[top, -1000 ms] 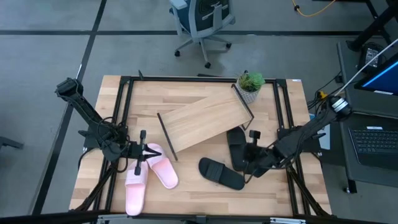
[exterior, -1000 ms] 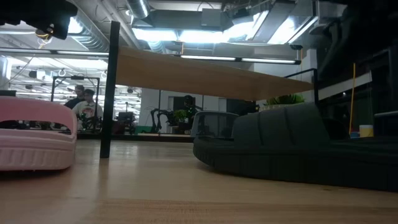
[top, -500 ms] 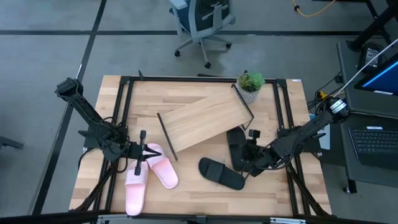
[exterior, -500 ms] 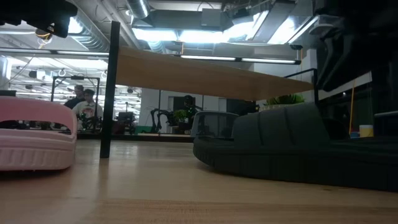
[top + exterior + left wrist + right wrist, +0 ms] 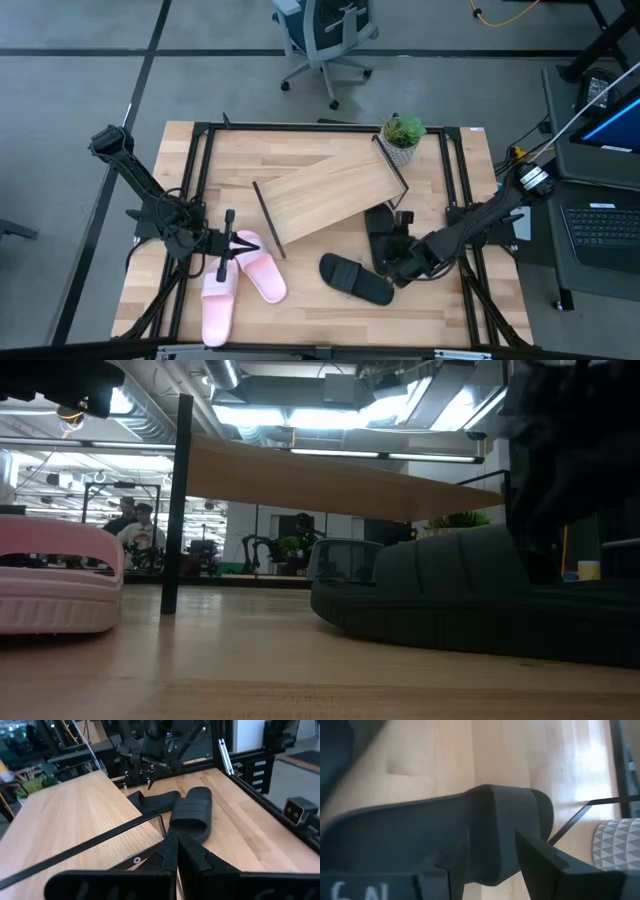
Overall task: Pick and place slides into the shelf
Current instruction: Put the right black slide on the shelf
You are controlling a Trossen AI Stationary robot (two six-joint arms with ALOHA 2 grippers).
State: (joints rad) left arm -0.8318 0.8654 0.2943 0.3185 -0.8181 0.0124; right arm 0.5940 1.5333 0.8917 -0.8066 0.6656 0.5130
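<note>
Two black slides lie right of centre, one (image 5: 378, 236) beside the shelf's right end and one (image 5: 356, 280) nearer the front. Two pink slides (image 5: 262, 272) (image 5: 218, 305) lie at the front left. The shelf (image 5: 335, 192), a slanted light-wood board, stands at mid-table. My right gripper (image 5: 393, 260) is part open over the strap of the black slide by the shelf (image 5: 500, 820), with a finger (image 5: 545, 865) on either side of it. My left gripper (image 5: 238, 243) hangs shut above the pink slides, clear of them (image 5: 55, 585). My right gripper is over the strap of the black slide (image 5: 490, 835), coming low from the table's right and near side. Whether its fingers touch the slide I cannot tell; the slide lies flat on the table.
A potted plant (image 5: 402, 135) stands behind the shelf's right end. A black frame rail (image 5: 455, 200) runs along the table's edges. The shelf's thin black end rods (image 5: 268, 220) stand between the pink and black slides. An office chair (image 5: 325, 35) is beyond the table.
My right gripper has moved down, closing in on the black slide beside the shelf. The slides and the shelf have stayed where they were.
</note>
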